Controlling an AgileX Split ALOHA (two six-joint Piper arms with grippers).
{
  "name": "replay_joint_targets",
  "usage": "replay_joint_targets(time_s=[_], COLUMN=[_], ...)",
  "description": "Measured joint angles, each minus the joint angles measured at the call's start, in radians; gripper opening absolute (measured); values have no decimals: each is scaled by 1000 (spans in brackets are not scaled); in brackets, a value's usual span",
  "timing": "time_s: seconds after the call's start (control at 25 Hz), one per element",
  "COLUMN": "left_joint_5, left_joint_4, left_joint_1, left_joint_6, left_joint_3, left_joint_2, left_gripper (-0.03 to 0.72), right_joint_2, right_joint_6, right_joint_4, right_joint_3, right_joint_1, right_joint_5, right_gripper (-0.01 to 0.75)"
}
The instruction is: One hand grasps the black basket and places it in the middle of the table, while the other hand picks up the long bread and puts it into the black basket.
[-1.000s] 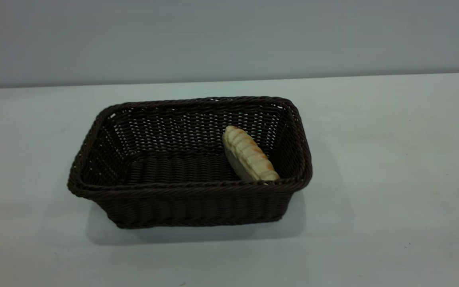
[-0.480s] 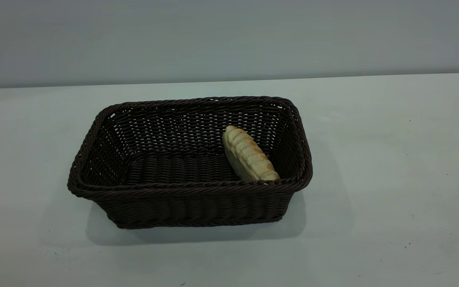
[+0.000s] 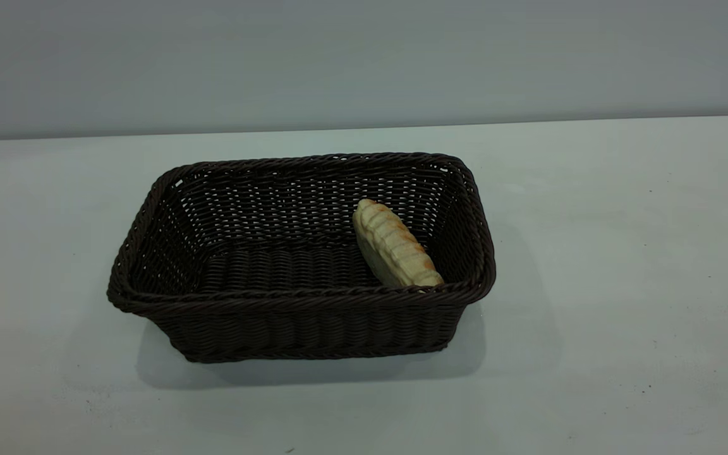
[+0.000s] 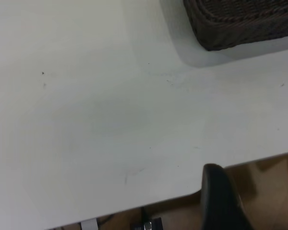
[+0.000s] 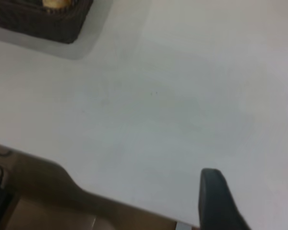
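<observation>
Bread [image 3: 397,244] is seen inside basket [image 3: 301,297], right end | both placements judged done | left gripper [image 4: 252,201], right gripper [image 5: 249,201] off basket, jaws spread, nothing held | next: none.

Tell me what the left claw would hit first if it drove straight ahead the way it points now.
Probably bare table. The left claw hangs over the table's edge, aimed at open tabletop; the black basket sits farther off and to one side. Depth is unclear.
</observation>
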Motion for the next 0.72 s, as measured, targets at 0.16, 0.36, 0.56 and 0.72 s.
replay_joint_targets(time_s=[0.16, 0.36, 0.56, 0.72], left_joint_5=[0, 0, 0, 0], left_joint_4=[0, -1, -1, -1], left_joint_1=[0, 0, 0, 0], left_joint_6=[0, 0, 0, 0], left_joint_3=[0, 0, 0, 0], left_joint_2=[0, 0, 0, -14], left_gripper=[436, 436, 436, 436], right_joint_2=[-30, -46, -46, -46], right_joint_6=[3, 4, 4, 4], right_joint_4=[0, 1, 3, 4], right_joint_3=[0, 0, 0, 0], right_joint_1=[0, 0, 0, -1], right_joint_5=[0, 1, 1, 1], right_gripper=[357, 357, 357, 357])
